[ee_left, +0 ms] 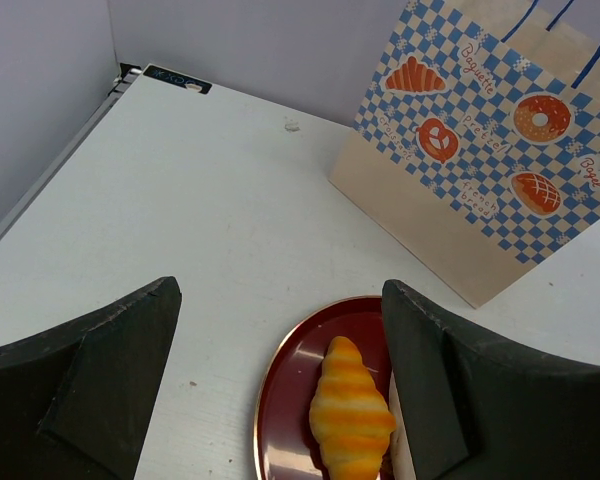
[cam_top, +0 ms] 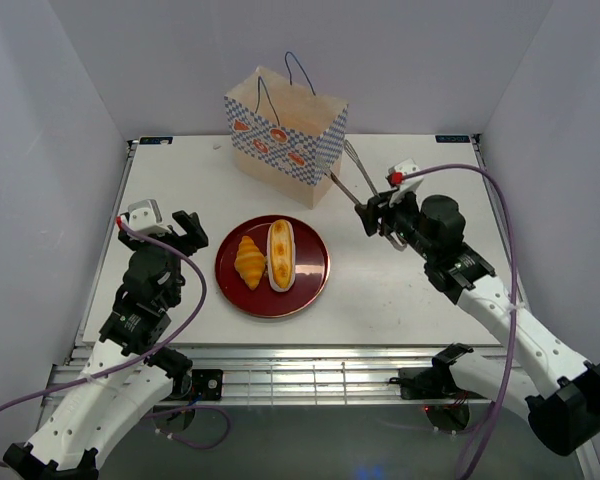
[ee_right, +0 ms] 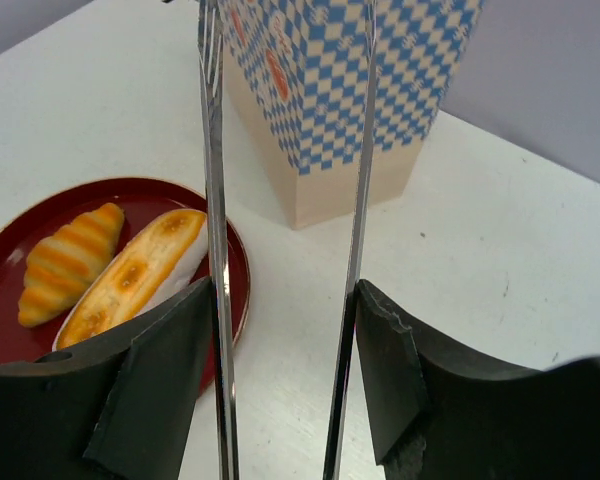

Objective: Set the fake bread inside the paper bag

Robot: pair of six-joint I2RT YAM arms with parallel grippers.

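A golden croissant (cam_top: 248, 262) and an oblong cream-topped loaf (cam_top: 280, 254) lie side by side on a dark red plate (cam_top: 310, 285). The checkered paper bag (cam_top: 285, 135) stands upright behind them. My right gripper (cam_top: 380, 215) holds metal tongs (cam_top: 350, 175), whose tips point toward the bag's right side. In the right wrist view the two tong arms (ee_right: 212, 200) run between my fingers (ee_right: 170, 370), with the loaf (ee_right: 130, 275) and croissant (ee_right: 65, 260) at the left. My left gripper (cam_top: 170, 225) is open and empty, left of the plate; its view shows the croissant (ee_left: 350, 415) and the bag (ee_left: 480, 150).
The white table (cam_top: 180, 180) is walled at the back and both sides. The plate (ee_left: 290, 390) sits between my two arms, near the front edge. The bag's blue cord handles (cam_top: 298, 70) stand up above its open top.
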